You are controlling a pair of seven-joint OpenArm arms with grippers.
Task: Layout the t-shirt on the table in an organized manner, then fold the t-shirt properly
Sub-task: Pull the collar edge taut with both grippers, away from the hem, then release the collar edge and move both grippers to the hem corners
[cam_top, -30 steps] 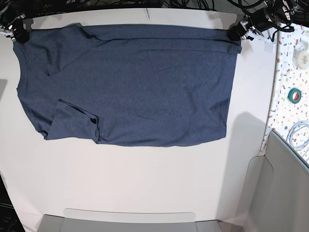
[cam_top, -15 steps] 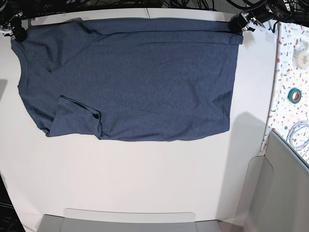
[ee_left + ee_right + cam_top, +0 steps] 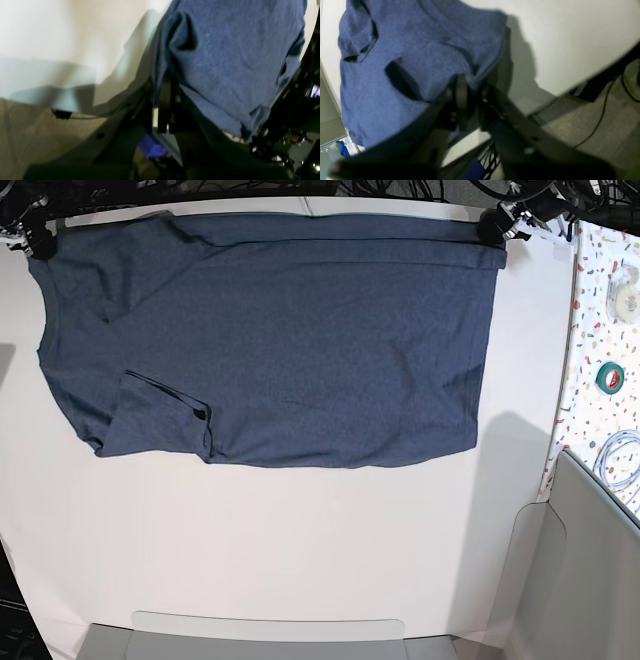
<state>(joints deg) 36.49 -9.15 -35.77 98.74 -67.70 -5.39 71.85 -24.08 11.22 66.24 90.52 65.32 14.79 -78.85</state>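
The dark blue t-shirt (image 3: 280, 340) lies spread flat, plain side up, across the far half of the off-white table (image 3: 300, 550). Its collar end is on the left and its hem on the right, and one sleeve is folded over the body at the lower left. My left gripper (image 3: 495, 228) is at the far right hem corner. In the left wrist view this gripper (image 3: 167, 76) is shut on the t-shirt (image 3: 225, 55). My right gripper (image 3: 38, 242) is at the far left shoulder corner. In the blurred right wrist view this gripper (image 3: 471, 81) has its jaws slightly apart at the cloth's edge (image 3: 425, 65).
A speckled side surface on the right carries a green tape roll (image 3: 611, 377), a white roll (image 3: 627, 300) and a coiled cable (image 3: 620, 460). Grey panels stand at the lower right (image 3: 590, 570) and along the near edge (image 3: 270, 635). Cables run behind the far edge.
Both grippers have drawn the shirt's far edge back toward the table's far side, and the whole shirt slid that way and flattened. The right gripper's jaws have parted.
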